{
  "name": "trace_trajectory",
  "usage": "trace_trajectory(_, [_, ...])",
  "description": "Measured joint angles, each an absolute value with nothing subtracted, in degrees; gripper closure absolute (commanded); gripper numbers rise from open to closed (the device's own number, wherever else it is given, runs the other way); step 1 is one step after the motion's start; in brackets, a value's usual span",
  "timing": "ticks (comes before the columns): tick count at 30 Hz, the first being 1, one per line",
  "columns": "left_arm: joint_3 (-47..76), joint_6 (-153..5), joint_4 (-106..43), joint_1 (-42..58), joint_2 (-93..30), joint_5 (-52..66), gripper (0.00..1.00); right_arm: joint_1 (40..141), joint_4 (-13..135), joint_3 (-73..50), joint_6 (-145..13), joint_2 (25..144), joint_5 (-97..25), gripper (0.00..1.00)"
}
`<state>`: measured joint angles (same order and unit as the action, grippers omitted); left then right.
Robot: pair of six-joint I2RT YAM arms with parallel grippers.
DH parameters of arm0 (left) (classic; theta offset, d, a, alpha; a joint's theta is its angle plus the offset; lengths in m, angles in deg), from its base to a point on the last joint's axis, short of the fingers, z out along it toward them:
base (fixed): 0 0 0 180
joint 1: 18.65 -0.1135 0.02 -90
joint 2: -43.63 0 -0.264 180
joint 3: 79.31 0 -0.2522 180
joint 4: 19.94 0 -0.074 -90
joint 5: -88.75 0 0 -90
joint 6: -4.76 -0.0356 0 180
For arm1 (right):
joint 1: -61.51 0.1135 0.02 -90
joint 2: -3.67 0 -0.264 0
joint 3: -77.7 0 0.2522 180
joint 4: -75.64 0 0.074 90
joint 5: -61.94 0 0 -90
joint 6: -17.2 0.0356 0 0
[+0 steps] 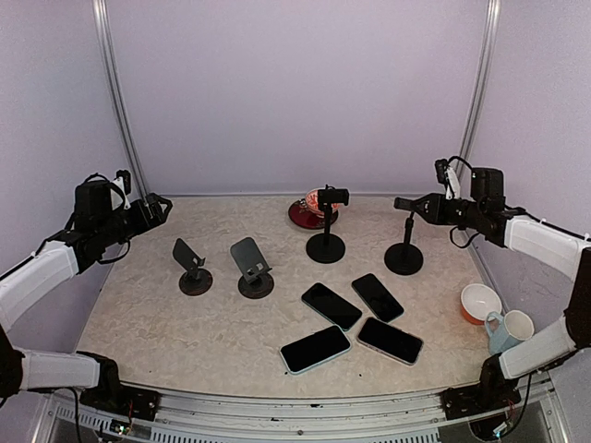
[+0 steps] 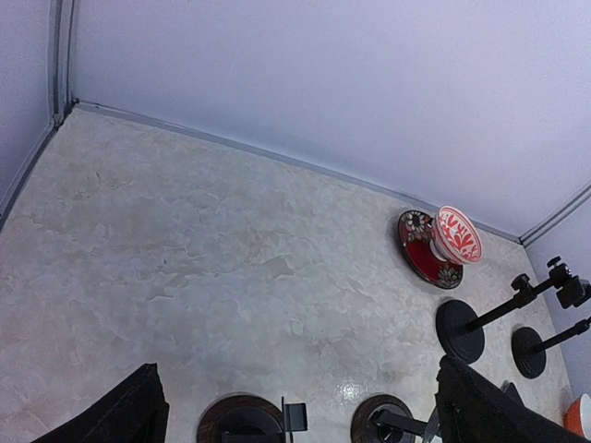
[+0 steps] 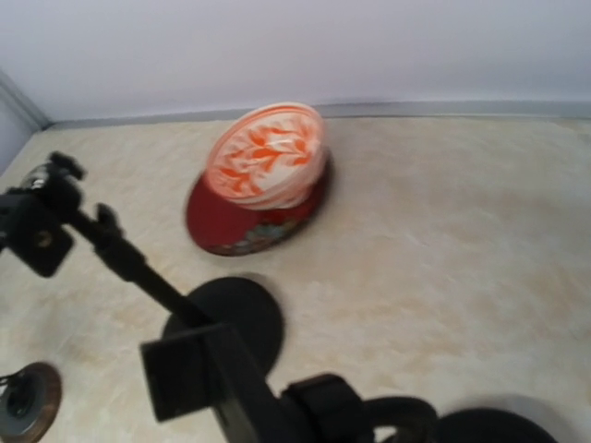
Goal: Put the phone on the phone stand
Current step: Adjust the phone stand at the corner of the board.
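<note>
R claw (image 1: 403,203): at pole stand (image 1: 404,247) head, width unclear. L claw (image 1: 162,205): wide, idle. Phone nearest R claw: flat on tabletop (image 1: 138,314); advise edge-grip, lift level.

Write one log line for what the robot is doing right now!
phones: four, flat on table | stands: all bare | left claw: open, empty | right claw: near right pole stand top, grip unclear

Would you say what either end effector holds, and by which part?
Left end effector holds nothing; right end effector at the head of the rightmost phone stand, grip unclear.
</note>
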<state>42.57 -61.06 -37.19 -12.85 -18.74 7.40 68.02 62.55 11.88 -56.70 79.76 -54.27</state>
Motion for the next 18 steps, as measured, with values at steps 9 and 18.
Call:
trace_trajectory(9, [42.57,-61.03,-37.19,-12.85,-18.8,7.37,0.01,67.62,61.23,3.32,-62.78,89.27,-68.07,0.78])
trace_trajectory(18, [42.57,-61.06,-37.19,-12.85,-18.83,7.42,0.01,64.72,57.39,-3.57,-70.47,97.09,-78.71,0.75])
